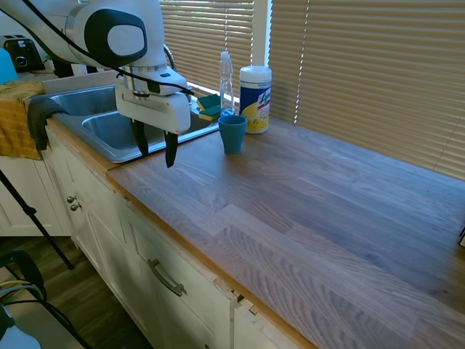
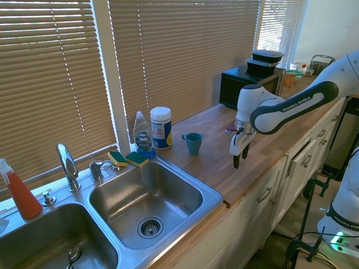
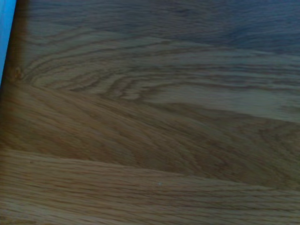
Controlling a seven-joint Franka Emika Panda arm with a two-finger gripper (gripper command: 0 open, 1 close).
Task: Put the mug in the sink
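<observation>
I see the tool (image 1: 154, 150) released, empty, hanging over the counter (image 1: 305, 203); mug (image 1: 232, 133) upright at its 2 o'clock, beside the sink (image 1: 109, 134).

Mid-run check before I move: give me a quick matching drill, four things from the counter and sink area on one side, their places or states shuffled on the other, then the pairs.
Things:
1. mug
2. gripper
3. wipes canister
4. sponges

Places or states:
A. on the sink rim, by the dish soap bottle
B. upright on the wooden counter, empty-handed gripper apart from it
C. open, hanging above the counter near its front edge
D. against the blinds, behind the mug

Pairs: 1-B, 2-C, 3-D, 4-A
</observation>
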